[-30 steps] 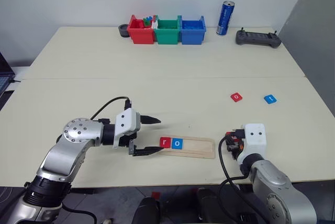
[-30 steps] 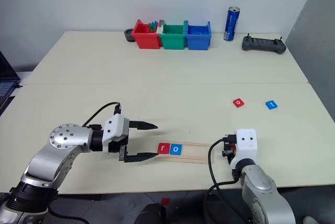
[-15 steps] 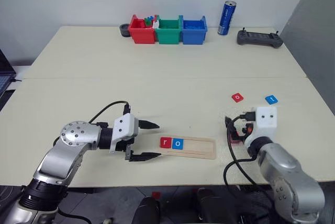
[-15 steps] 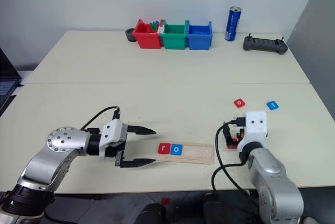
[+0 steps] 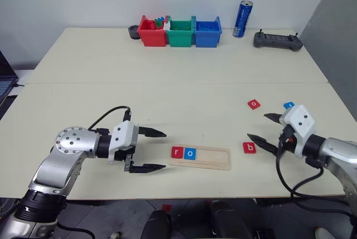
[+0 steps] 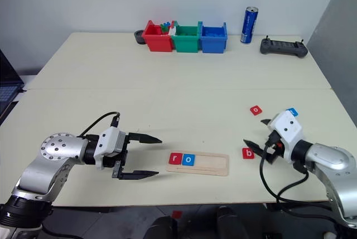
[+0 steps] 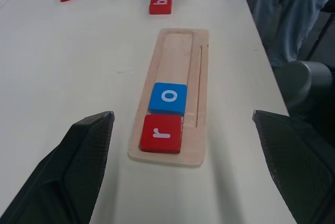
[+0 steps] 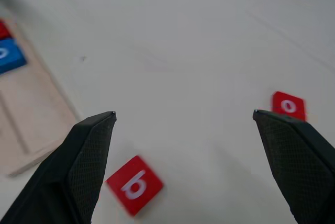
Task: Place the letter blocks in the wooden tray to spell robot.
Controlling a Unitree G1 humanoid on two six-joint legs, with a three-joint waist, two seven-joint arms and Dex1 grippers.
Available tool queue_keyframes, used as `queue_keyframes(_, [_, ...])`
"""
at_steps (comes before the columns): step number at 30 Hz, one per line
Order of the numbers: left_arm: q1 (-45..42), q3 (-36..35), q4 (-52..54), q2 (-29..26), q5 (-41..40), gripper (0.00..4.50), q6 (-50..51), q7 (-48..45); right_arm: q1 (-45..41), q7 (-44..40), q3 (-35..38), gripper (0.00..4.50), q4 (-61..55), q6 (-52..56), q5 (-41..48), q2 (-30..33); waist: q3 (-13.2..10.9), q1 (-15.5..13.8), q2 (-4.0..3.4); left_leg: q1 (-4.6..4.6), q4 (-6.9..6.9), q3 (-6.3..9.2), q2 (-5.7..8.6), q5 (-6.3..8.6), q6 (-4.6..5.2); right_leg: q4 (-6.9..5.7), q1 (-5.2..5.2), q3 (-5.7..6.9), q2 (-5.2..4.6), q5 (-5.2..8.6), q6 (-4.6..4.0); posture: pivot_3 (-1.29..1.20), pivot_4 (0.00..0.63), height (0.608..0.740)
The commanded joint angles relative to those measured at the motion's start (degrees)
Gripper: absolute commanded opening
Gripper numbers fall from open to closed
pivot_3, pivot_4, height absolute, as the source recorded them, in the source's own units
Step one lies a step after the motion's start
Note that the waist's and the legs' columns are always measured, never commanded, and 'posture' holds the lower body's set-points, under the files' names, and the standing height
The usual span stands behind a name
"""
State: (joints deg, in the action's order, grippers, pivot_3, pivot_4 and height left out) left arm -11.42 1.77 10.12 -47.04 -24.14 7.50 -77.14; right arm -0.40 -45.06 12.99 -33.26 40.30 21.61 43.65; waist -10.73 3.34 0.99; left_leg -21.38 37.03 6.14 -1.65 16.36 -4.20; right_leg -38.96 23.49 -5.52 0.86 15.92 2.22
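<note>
Pale beige table (image 5: 167,77), with a seam running across the middle. Back edge has a row of three bins touching each other, red (image 5: 150,31), green (image 5: 179,32), blue (image 5: 207,32), plus a dark round thing (image 5: 132,32) right beside the red one. A blue can (image 5: 241,19) stands upright near the blue bin, and a black controller (image 5: 277,40) lies further right. Up front sits the wooden tray (image 5: 201,158). Loose on the table are a red b tile (image 5: 249,148) just off the tray's right end, a red o tile (image 5: 254,104) further back, and a blue tile (image 5: 288,105) to the right of it.
</note>
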Motion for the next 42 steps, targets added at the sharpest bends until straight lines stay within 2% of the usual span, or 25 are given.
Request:
queue_keyframes(1, [0.6, -2.0, 2.5, -0.1, -2.3, 4.50, 0.1, 0.1, 0.4, 0.3, 2.2, 4.46, 0.8, -2.9, 0.7, -0.3, 0.0, 0.0, 0.00, 0.00, 0.01, -0.01, 0.00, 0.00, 0.00, 0.00, 0.00, -0.01, 0.00, 0.00, 0.00, 0.00, 0.150, 0.740])
queue_keyframes(6, [1.3, -2.6, 2.0, -0.4, -2.7, 4.50, -1.0, -0.4, 0.8, 0.5, 2.9, 4.46, 2.9, -8.4, -0.8, 0.1, 0.0, 0.0, 0.00, 0.03, 0.02, -0.01, 0.00, 0.00, 0.00, -0.01, -0.03, -0.01, 0.00, 0.01, 0.02, 0.00, 0.150, 0.740])
queue_keyframes(12, [-0.1, -2.0, -1.8, 0.4, -1.7, 4.50, -3.5, -1.7, 1.7, -4.0, 2.7, 4.46, 4.5, -10.9, 0.0, 4.2, 0.0, -0.1, 0.00, 0.07, 0.02, -0.01, 0.01, 0.00, -0.01, -0.01, -0.06, -0.01, 0.00, -0.01, -0.01, 0.00, 0.150, 0.740])
queue_keyframes(16, [-0.5, -2.2, -5.6, 0.5, -1.3, 4.50, -6.2, -3.5, 2.9, -9.7, 2.0, 4.46, 5.4, -10.0, 1.5, 9.1, 0.0, -0.1, 0.00, 0.19, 0.01, -0.03, 0.01, 0.00, 0.00, 0.00, -0.17, -0.01, 0.00, -0.01, 0.00, 0.00, 0.150, 0.740])
queue_keyframes(23, [0.0, -1.6, -9.7, 1.1, 0.4, 4.50, -11.9, -5.3, -0.1, -16.2, -6.2, 4.46, 11.3, -15.2, -2.8, 13.9, 0.0, 0.0, 0.01, 0.35, 0.00, -0.08, 0.00, 0.00, 0.00, -0.01, -0.28, -0.05, 0.01, 0.01, 0.03, 0.00, 0.150, 0.740])
queue_keyframes(32, [0.5, -0.7, -6.2, 1.2, 0.5, 4.50, -10.6, -4.1, -8.1, -18.4, -15.5, 4.46, 21.5, -20.8, -6.9, 10.1, 0.0, 0.0, 0.02, 0.37, 0.01, -0.08, -0.01, 0.00, 0.00, -0.03, -0.30, -0.06, 0.00, 0.00, 0.00, 0.00, 0.150, 0.740])
queue_keyframes(40, [-0.8, -0.1, -4.9, 1.8, 0.6, 4.50, -9.1, -2.4, -12.9, -19.8, -20.0, 4.46, 27.9, -22.5, -9.2, 6.7, 0.0, -0.1, 0.02, 0.37, 0.02, -0.06, 0.00, 0.00, 0.00, -0.04, -0.30, -0.04, 0.00, -0.02, -0.03, 0.00, 0.150, 0.740])
queue_keyframes(42, [-0.9, -0.1, -5.5, 1.9, 0.8, 4.50, -9.5, -2.5, -13.5, -20.1, -20.4, 4.09, 28.6, -22.6, -9.5, 6.5, 0.0, -0.1, 0.02, 0.37, 0.02, -0.06, 0.00, 0.00, 0.00, -0.04, -0.30, -0.04, 0.00, -0.02, -0.03, 0.00, 0.150, 0.740])
